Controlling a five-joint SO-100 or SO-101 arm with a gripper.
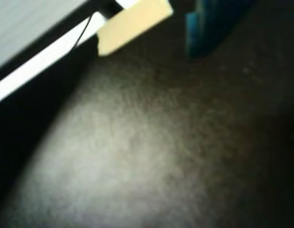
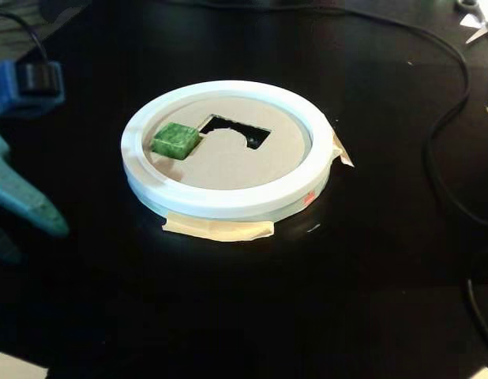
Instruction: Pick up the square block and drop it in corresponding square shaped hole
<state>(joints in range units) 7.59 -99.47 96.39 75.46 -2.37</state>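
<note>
Fixed view: a green square block (image 2: 175, 140) lies on a cardboard disc (image 2: 228, 162) inside a white ring (image 2: 228, 201), beside the cut-out hole (image 2: 236, 131).

The block looks marbled and glossy, resting flat at the disc's left edge in that view, just beside the dark opening, whose outline is angular with one curved bite. The ring is smooth and round, fixed to the black table (image 2: 228, 316) with strips of beige tape (image 2: 219, 229). A blue gripper (image 2: 27, 197) shows at the left edge, apart from the ring; its fingers are apart. The wrist view is blurred: matte dark surface, a pale tape piece (image 1: 130, 23), something blue (image 1: 209, 23).
</note>
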